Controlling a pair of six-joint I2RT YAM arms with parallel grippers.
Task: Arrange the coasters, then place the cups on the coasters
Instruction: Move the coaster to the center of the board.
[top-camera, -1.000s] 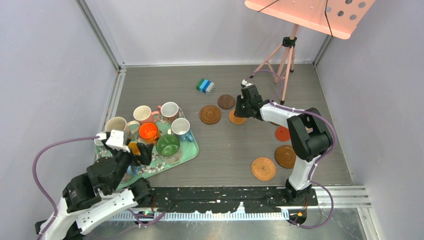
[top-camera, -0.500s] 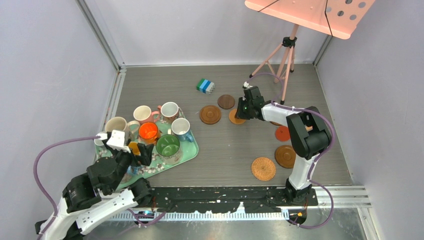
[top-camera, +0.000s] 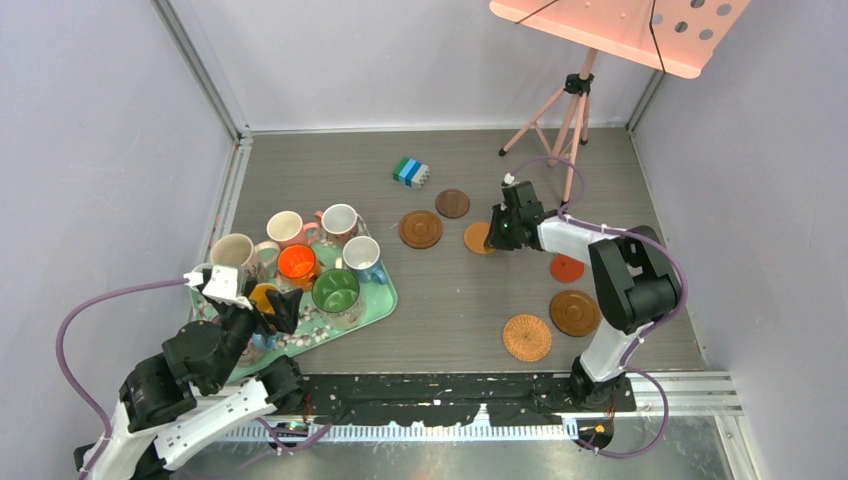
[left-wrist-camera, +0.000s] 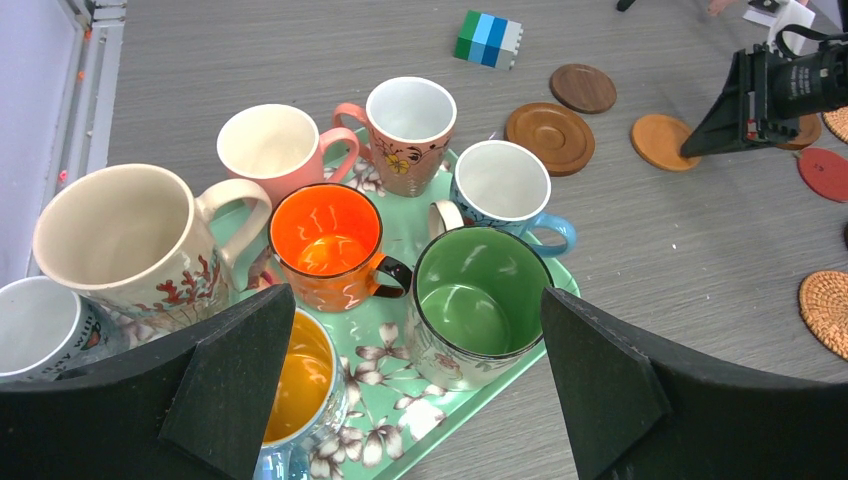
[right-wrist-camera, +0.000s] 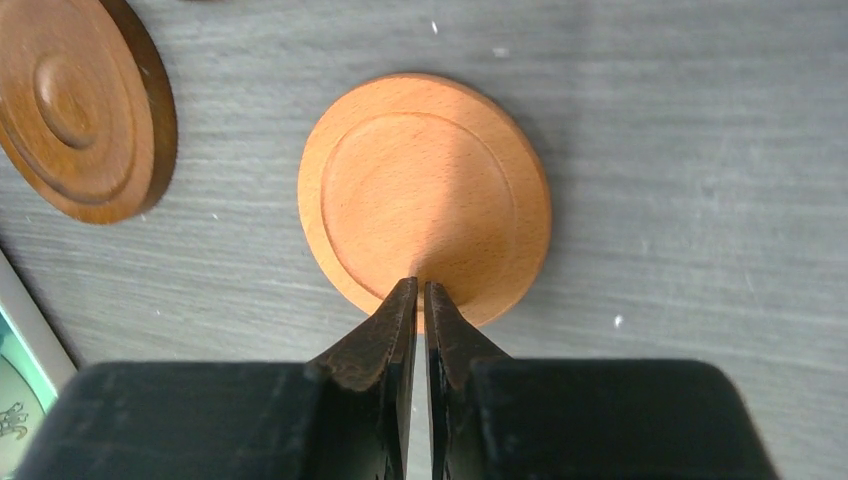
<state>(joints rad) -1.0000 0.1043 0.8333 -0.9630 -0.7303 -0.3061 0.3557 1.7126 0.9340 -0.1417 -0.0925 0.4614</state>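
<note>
The right hand (right-wrist-camera: 420, 300) is at the edge of the tan coaster (right-wrist-camera: 425, 195) at centre frame, fingers clenched empty. The left hand (left-wrist-camera: 405, 370) hovers released over the tray (left-wrist-camera: 455, 405), lower left, holding the cups (left-wrist-camera: 470, 300).

No legible text, labels, brands or numbers anywhere in my views. The ceramic mugs (left-wrist-camera: 330, 250) on the mint-green floral tray (left-wrist-camera: 400, 420) carry only painted patterns: flowers, a butterfly, red sprigs. No writing on them that I can read.

Mugs (left-wrist-camera: 470, 300) on tray; coasters (top-camera: 420, 229) scattered
</note>
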